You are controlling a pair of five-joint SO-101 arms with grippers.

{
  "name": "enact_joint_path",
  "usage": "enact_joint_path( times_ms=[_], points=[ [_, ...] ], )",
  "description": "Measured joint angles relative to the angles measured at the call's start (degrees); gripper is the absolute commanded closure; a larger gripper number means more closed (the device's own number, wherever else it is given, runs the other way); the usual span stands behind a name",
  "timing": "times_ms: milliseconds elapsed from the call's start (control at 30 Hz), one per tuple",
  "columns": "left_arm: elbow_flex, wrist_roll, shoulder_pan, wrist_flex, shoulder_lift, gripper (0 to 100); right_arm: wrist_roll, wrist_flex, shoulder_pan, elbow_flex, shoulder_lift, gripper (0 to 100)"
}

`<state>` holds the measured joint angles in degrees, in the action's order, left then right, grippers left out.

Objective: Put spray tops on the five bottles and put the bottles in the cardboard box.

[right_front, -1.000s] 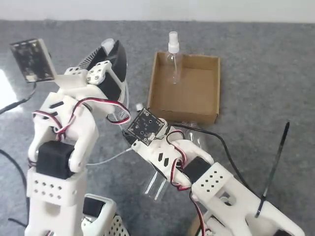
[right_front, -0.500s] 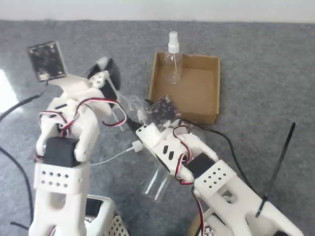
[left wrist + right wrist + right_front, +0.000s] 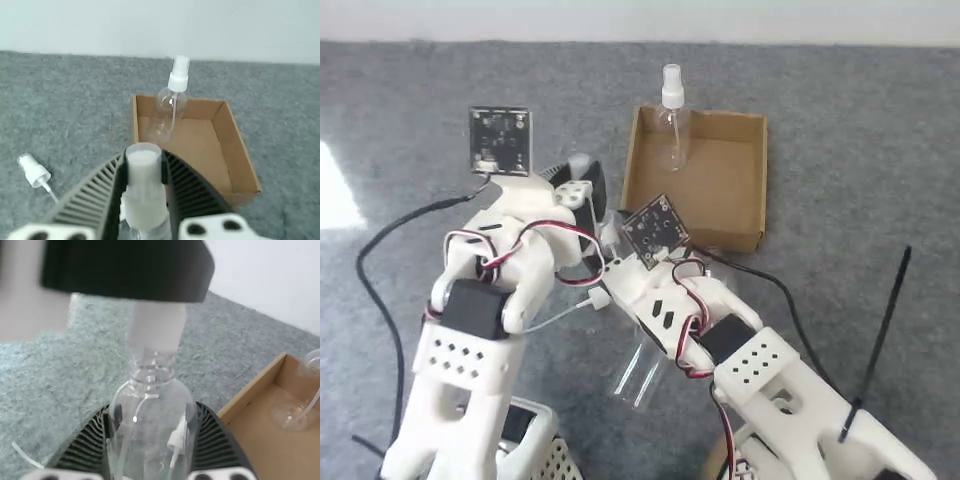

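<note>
On the grey carpet (image 3: 840, 120), near the cardboard box (image 3: 720, 232) where one capped bottle (image 3: 673, 125) stands at the far wall, the right gripper (image 3: 152, 422) is clamped around a clear bottle (image 3: 150, 390), while the left gripper (image 3: 144, 161) pinches a white spray top (image 3: 144, 192) at that bottle's neck.
</note>
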<state>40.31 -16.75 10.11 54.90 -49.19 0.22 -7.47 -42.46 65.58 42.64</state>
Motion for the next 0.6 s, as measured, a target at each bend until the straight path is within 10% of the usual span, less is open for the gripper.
enact_joint_path(
  times_ms=[600],
  points=[
    [3.4, 4.3, 4.2, -4.0, -1.1, 94, -0.2, 4.1, 3.1, 1.1, -0.3, 99.3]
  ],
)
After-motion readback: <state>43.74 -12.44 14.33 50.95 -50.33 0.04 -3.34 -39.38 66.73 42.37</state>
